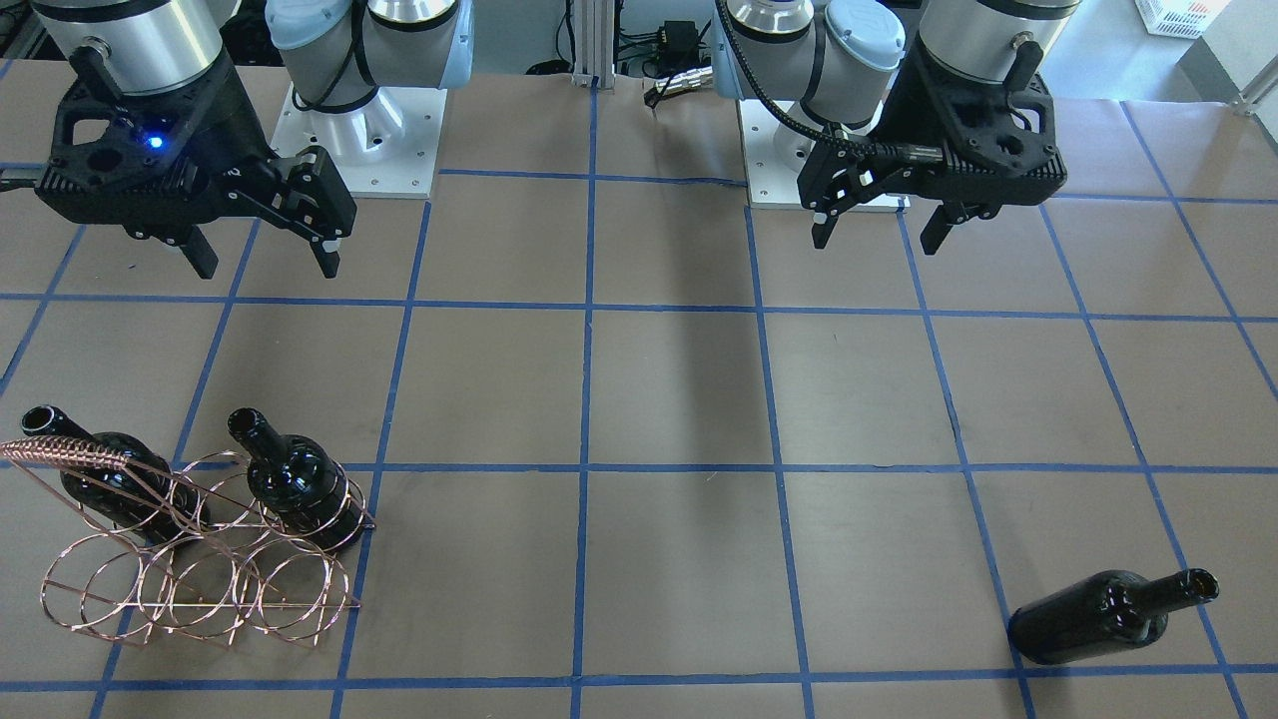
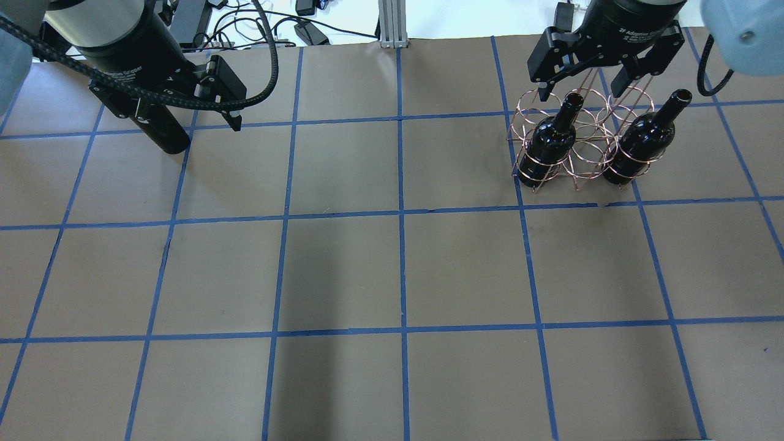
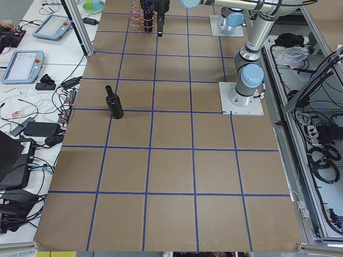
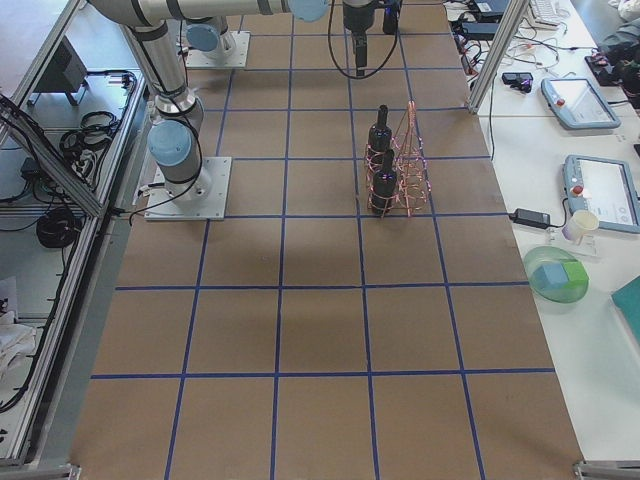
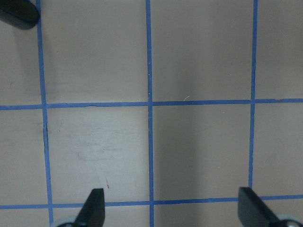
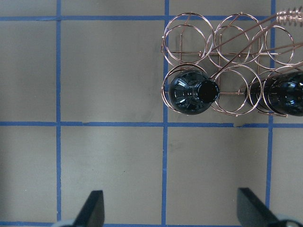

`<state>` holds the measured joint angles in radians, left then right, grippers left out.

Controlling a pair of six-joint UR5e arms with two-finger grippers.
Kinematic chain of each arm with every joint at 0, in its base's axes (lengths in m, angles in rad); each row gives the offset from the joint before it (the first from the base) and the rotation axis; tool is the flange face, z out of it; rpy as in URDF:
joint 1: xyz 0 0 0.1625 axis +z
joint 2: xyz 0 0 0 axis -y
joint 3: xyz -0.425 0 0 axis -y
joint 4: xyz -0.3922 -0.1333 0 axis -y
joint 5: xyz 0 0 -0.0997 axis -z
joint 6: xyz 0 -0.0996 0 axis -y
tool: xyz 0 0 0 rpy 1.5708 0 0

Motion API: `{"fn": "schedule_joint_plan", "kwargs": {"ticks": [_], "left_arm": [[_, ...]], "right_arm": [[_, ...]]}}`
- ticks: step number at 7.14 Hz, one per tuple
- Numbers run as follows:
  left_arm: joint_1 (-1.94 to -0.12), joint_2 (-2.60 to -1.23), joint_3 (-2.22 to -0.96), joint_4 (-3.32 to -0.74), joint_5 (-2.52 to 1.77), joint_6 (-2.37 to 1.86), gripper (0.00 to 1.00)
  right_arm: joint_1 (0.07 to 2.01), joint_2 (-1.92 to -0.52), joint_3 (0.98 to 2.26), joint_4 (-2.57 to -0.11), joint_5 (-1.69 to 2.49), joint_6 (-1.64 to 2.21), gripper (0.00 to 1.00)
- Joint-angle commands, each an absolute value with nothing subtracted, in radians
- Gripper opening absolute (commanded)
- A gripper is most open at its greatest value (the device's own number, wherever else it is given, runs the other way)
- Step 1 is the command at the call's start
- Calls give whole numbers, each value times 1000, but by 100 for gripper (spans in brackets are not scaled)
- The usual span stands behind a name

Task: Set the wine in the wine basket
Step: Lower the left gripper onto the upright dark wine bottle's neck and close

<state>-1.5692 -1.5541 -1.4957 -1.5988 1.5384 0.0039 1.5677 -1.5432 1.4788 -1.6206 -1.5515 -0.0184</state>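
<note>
Standing wine: the wine [image 1: 1088, 619] [image 3: 114, 104] is upright on the table [image 1: 679, 399], on the robot's left half, out toward the operators' edge, touching nothing else.
Left gripper: left gripper [image 1: 881, 232] [image 5: 173, 213] is spread wide with nothing between the fingers; it hangs above the table close to the robot's base.
Wine vs left gripper: well apart. The wine sits further toward the operators' side and further out to the robot's left than the fingertips. Left wrist view shows bare table between the fingers, plus a dark rounded shape clipped at the top-left corner; can't tell for sure that it's the bottle.
Right gripper: right gripper [image 1: 265, 262] [image 6: 173, 213] is also spread, empty, raised off the table.
Wine basket: wine basket [image 1: 200, 559] [image 6: 222, 56] [image 4: 405, 170] stands on the robot's right half, toward the operators' side of the right gripper and clear of its fingers. Two rows of three rings, braided handle [image 1: 60, 449] over one end.
Racked bottles: first racked bottle [image 1: 300, 489] [image 6: 191, 92] and second racked bottle [image 1: 110, 484] [image 6: 284, 94] stand upright, necks up, in the two end rings of the row nearer the robot.
Wine vs basket: opposite halves of the table, far apart.
</note>
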Motion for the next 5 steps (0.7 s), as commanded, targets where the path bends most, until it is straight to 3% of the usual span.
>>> {"fn": "schedule_joint_plan", "kwargs": {"ticks": [1, 5], "left_arm": [[-1568, -1552, -1496, -1601, 1540, 8, 100], [-1548, -1565, -1494, -1601, 1539, 20, 100]], "right_arm": [[1568, -1543, 1479, -1620, -1551, -18, 100], [1568, -1543, 1479, -1620, -1549, -18, 100]]}}
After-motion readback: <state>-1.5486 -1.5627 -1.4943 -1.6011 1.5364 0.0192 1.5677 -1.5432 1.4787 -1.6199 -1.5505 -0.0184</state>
